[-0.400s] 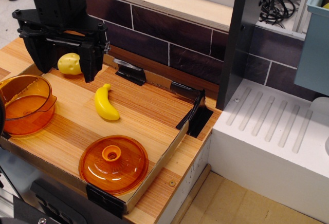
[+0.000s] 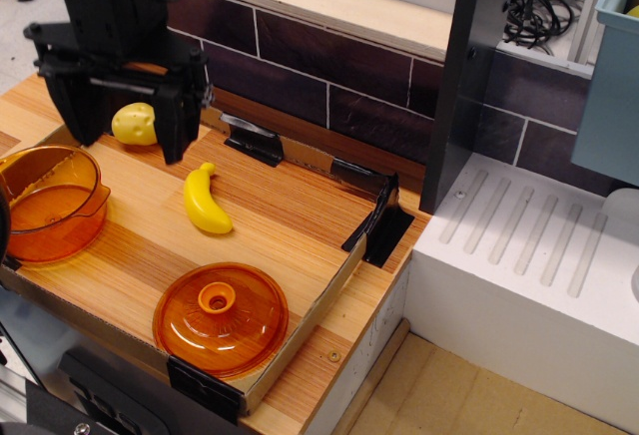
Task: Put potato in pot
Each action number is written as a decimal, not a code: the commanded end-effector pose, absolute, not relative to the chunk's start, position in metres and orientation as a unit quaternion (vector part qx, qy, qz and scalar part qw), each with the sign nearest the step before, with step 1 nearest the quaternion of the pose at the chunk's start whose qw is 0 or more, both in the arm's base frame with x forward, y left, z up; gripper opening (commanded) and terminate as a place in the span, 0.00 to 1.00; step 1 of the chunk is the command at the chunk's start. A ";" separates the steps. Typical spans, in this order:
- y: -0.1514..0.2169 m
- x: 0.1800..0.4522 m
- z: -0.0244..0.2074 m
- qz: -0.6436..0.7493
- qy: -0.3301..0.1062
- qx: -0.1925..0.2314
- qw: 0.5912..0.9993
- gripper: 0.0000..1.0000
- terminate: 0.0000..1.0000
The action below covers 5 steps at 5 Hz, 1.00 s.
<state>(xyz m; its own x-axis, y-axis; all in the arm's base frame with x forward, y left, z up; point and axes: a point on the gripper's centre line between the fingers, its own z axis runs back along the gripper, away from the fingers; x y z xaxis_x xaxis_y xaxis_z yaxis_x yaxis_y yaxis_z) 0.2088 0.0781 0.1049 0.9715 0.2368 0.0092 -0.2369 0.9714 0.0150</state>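
The potato (image 2: 135, 124) is a small pale-yellow lump at the back left of the wooden tray. My black gripper (image 2: 130, 131) hangs over it with its two fingers wide apart, one on each side of the potato, not closed on it. The right finger (image 2: 176, 121) and the left finger (image 2: 82, 116) are both well above the tray surface. The translucent orange pot (image 2: 50, 204) stands empty at the tray's left edge, in front of and left of the gripper.
A yellow banana (image 2: 205, 200) lies mid-tray, right of the gripper. An orange domed lid with a knob (image 2: 221, 316) sits at the tray's front. Black clamps (image 2: 253, 141) line the back edge. A white drainboard (image 2: 539, 275) lies to the right.
The gripper has barely moved over the potato. The potato, pot, banana and lid have not moved.
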 end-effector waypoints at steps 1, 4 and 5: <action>0.127 0.248 0.110 0.133 -0.044 -0.011 0.990 1.00 0.00; 0.182 0.276 0.102 -0.042 -0.022 -0.036 0.998 1.00 0.00; 0.187 0.282 0.092 -0.044 -0.023 -0.029 0.998 1.00 0.00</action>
<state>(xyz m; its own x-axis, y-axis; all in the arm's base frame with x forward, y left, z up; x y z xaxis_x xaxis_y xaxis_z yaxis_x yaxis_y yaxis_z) 0.2735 0.1842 0.0749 0.9967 -0.0802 0.0093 0.0807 0.9926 -0.0911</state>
